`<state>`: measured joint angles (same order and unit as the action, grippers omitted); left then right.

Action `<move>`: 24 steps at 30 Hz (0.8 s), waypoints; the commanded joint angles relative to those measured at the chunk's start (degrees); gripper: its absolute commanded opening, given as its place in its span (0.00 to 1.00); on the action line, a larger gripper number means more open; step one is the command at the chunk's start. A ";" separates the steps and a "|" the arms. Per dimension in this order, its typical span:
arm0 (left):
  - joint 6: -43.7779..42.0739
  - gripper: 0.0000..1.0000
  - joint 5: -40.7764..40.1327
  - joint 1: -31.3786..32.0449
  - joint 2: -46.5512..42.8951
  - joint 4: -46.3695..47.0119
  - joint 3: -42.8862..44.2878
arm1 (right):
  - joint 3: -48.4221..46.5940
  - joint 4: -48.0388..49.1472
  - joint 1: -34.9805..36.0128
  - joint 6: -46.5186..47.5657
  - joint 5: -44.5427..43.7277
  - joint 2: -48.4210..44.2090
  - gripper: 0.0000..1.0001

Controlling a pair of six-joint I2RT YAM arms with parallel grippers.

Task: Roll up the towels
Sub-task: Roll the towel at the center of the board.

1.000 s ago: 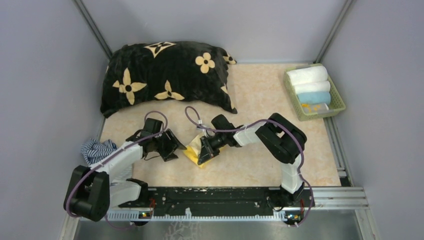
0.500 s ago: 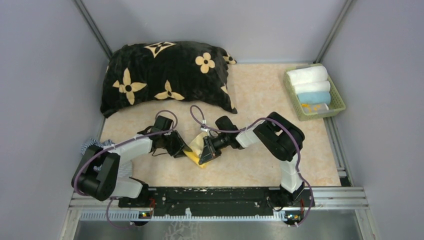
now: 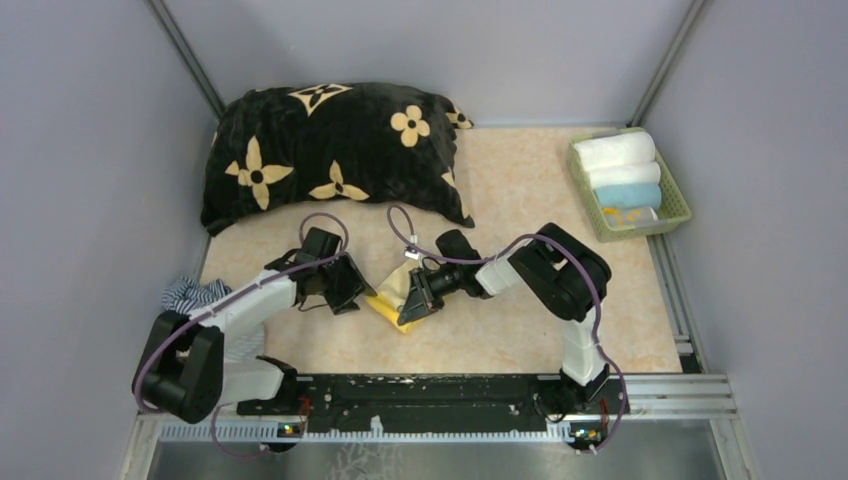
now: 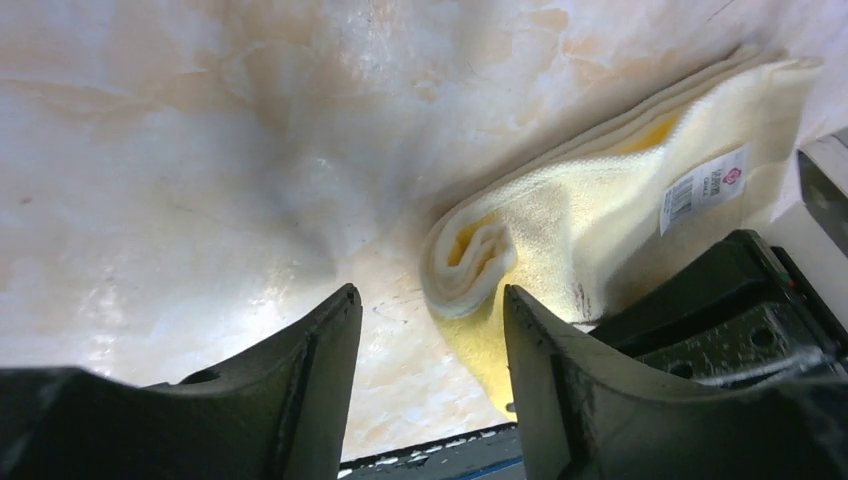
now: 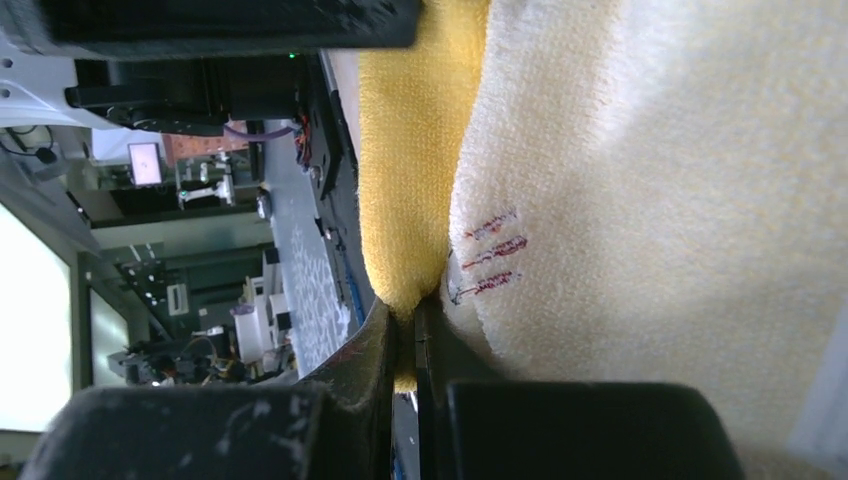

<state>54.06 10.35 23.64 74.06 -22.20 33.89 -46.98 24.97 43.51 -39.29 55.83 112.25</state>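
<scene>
A yellow towel (image 3: pixel 390 298) lies folded on the table between both arms. My right gripper (image 3: pixel 410 310) is shut on its near edge; the right wrist view shows the yellow edge (image 5: pixel 405 240) pinched between the fingers (image 5: pixel 350 370), with the pale underside (image 5: pixel 620 200) beside it. My left gripper (image 3: pixel 360 290) is open and empty just left of the towel. In the left wrist view the towel's curled end (image 4: pixel 470 255) lies just beyond the gap between the fingers (image 4: pixel 300 380), with a white label (image 4: pixel 705 180) further along.
A black flowered pillow (image 3: pixel 330 150) lies at the back left. A green basket (image 3: pixel 630 215) at the back right holds rolled white and blue towels (image 3: pixel 625 170). A striped blue cloth (image 3: pixel 195 297) lies at the left edge.
My left gripper moved right to the towel's left end, then drew back slightly. My right gripper has kept its hold on the towel edge, nearly still.
</scene>
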 commanded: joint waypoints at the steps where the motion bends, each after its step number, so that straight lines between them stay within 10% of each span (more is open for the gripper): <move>1: -2.35 0.62 -4.54 -0.29 -5.33 -6.23 1.36 | 1.21 4.56 -1.72 -3.06 2.97 0.28 0.00; 15: -5.25 0.67 4.79 -0.26 -14.30 1.46 -7.72 | 7.87 31.78 -5.63 -23.08 7.69 9.14 0.00; 24: -5.26 0.68 9.79 -0.17 -7.80 11.77 -7.74 | 8.51 31.80 -6.55 -24.31 6.96 10.81 0.02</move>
<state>49.80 17.15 23.49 63.44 -16.82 25.76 -39.05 56.38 38.11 -62.59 63.57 121.69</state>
